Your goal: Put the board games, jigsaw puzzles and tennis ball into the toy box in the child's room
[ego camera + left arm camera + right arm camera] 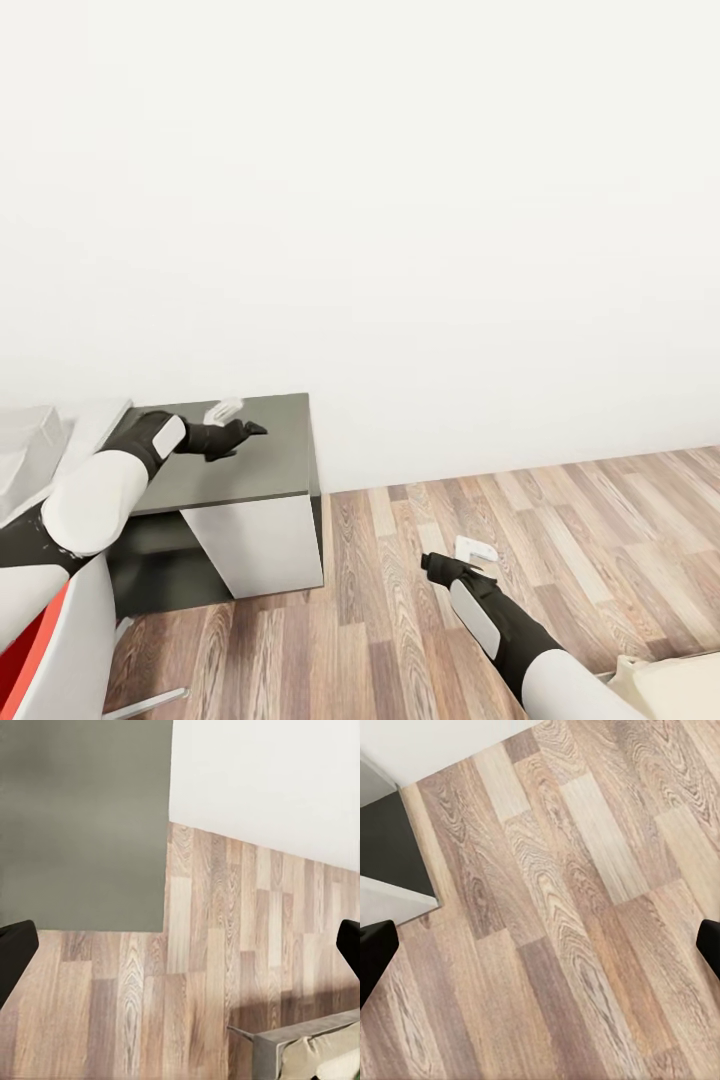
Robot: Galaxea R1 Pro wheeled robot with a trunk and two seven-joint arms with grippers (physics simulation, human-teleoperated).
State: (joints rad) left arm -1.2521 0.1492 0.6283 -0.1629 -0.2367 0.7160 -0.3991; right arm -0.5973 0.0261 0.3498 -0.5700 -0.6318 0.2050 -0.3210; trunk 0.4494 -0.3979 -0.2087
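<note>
Both claws are riding empty with their fingers spread apart: the left claw (238, 428) is hanging over the dark grey unit (250, 470) at about eight o'clock in the head view, and the right claw (452, 566) is hanging over the wood-plank floor (560, 530) at about five o'clock. In each wrist view the two dark fingertips (15, 952) are sitting at opposite edges with bare floor between them, so nothing is being gripped. None of the toys is showing, but what is likely the toy box is showing at the left edge of the head view; the head camera is facing a blank white wall (400, 200). A beige mattress corner in a grey frame, most likely the bed (315, 1050), is peeking in at five o'clock of the left wrist view, and a pale corner (670, 685) is sitting at five o'clock of the head view. Judging from this, the robot is travelling or turning between pickups, not grasping. The next move is calling for swinging the base until the bed or the counter comes into sight, then lining a claw over one flat game box.
</note>
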